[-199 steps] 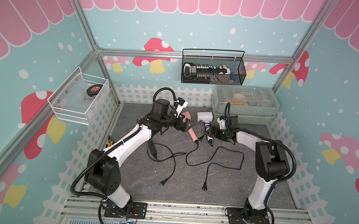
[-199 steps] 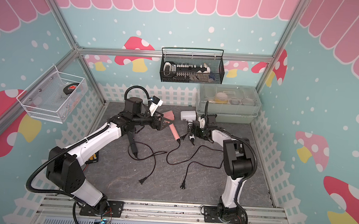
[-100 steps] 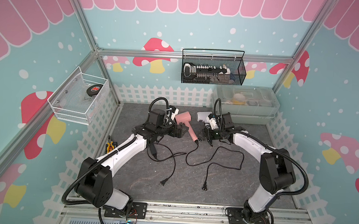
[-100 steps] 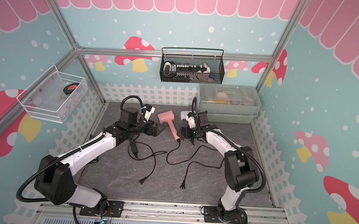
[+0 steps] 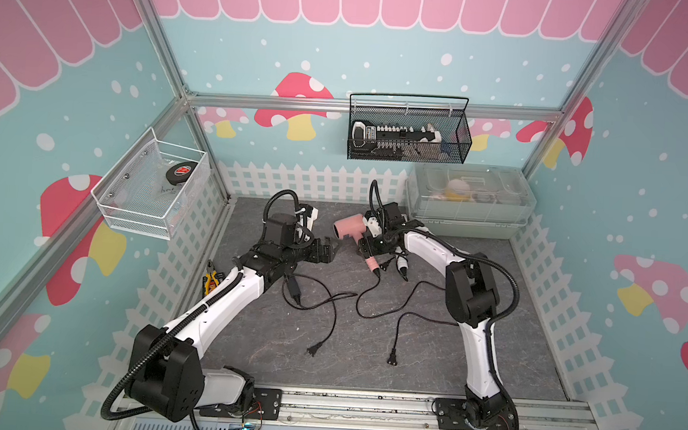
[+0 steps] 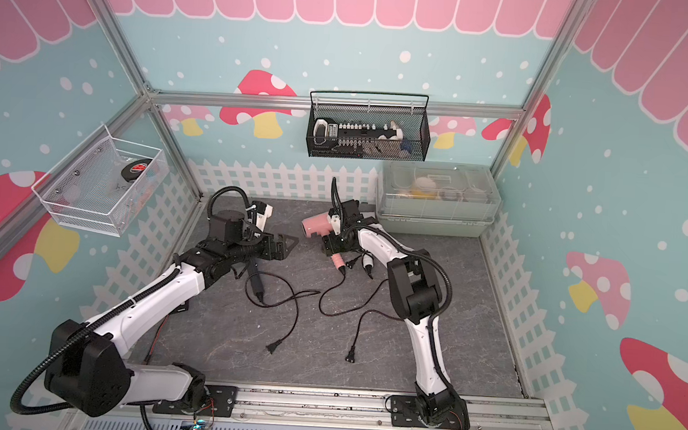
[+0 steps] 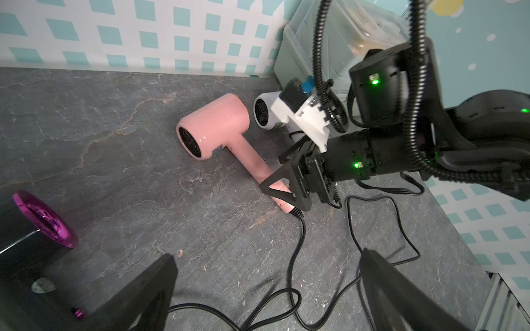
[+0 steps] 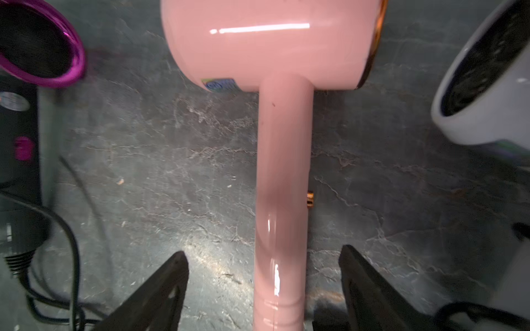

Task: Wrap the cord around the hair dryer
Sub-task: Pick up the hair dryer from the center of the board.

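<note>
The pink hair dryer [image 5: 349, 229] [image 6: 316, 225] lies flat on the grey floor, its handle pointing toward the front. Its black cord [image 7: 303, 235] leaves the handle end and trails loose over the floor, unwound. My right gripper [image 5: 367, 248] [image 8: 262, 252] is open and straddles the lower handle [image 8: 282, 200], with a gap on each side. My left gripper [image 5: 334, 246] [image 7: 266, 255] is open and holds nothing. It hovers over the floor to the left of the dryer, above loops of cord.
A black dryer with a magenta ring [image 7: 43, 220] lies under my left arm, and a white dryer [image 7: 266, 114] sits close to the right of the pink one. Their cords cross the floor. A clear lidded box [image 5: 470, 199] stands back right. Yellow pliers [image 5: 210, 281] lie at the left fence.
My left gripper has drawn back leftward from the pink dryer. My right gripper has come over the dryer's handle, and its jaws have narrowed a little.
</note>
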